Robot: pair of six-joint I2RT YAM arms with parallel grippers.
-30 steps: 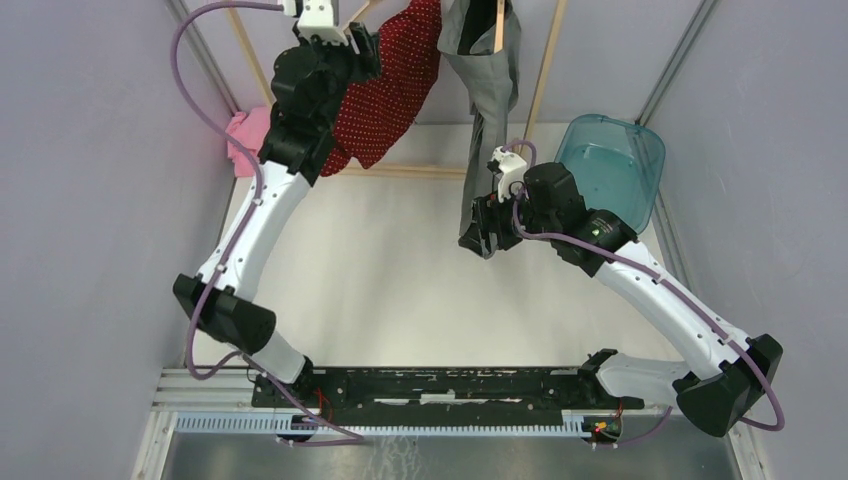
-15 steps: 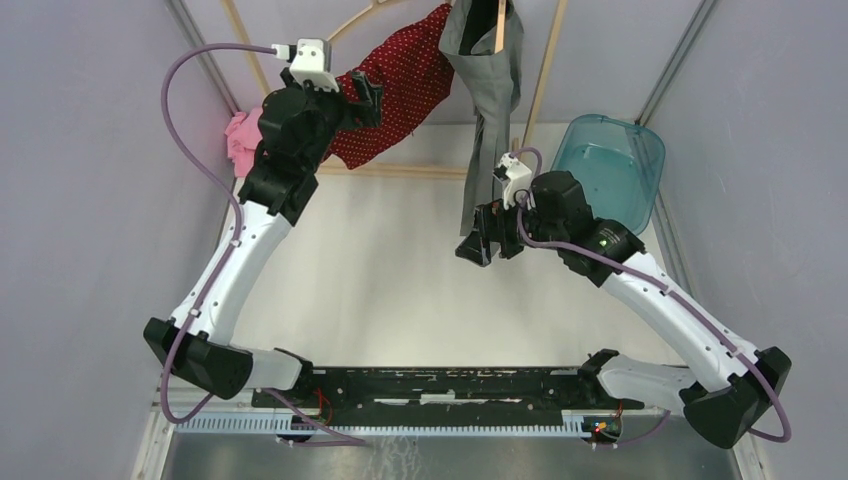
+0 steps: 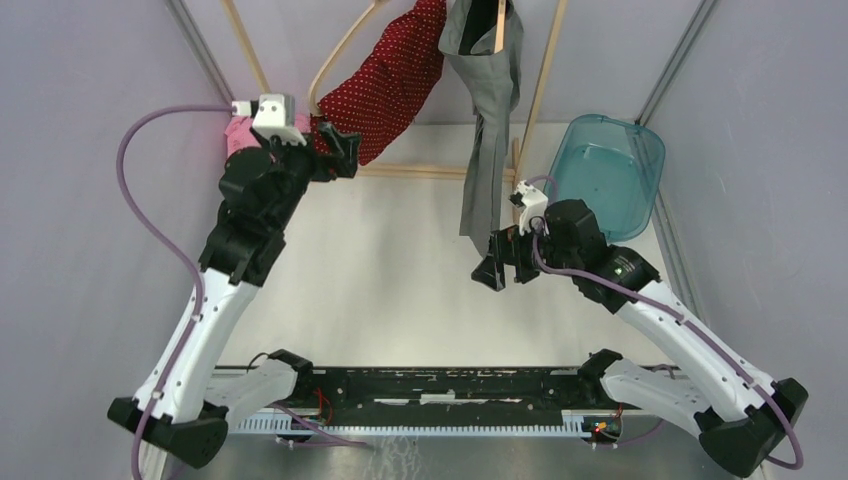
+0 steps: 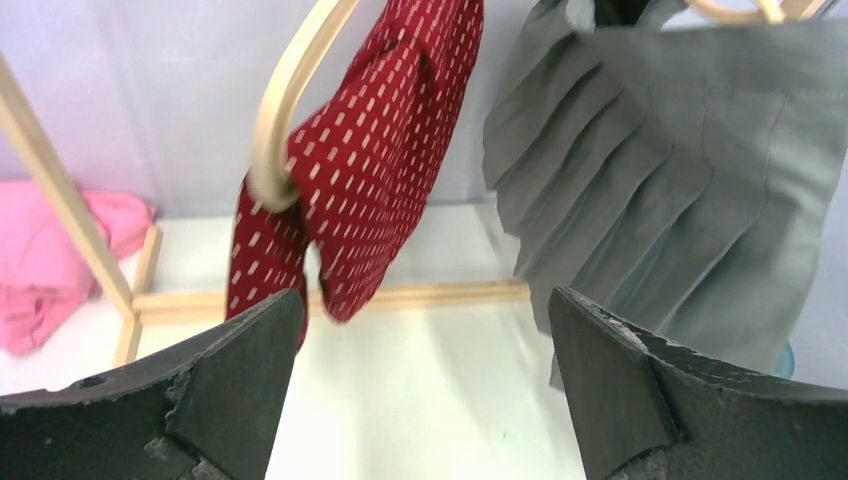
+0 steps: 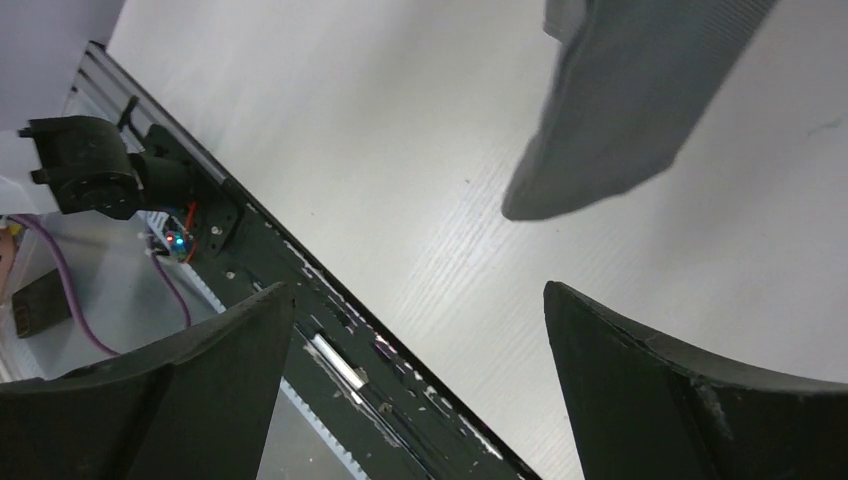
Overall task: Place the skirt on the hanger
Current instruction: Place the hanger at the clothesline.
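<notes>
Lying at the far left, a pink cloth (image 3: 238,135) rests beside the foot of the wooden rack (image 3: 420,172). Next to it the left gripper (image 3: 343,152) hovers with its jaws wide apart and nothing between them, close to the lower end of the red dotted skirt (image 3: 395,80). This skirt is draped over the curved wooden hanger (image 3: 335,60). To its right hangs a grey pleated skirt (image 3: 490,150). Near its hem the right gripper (image 3: 490,263) also has its jaws spread, apart from the fabric. A teal bin (image 3: 640,140) stands at the far right.
</notes>
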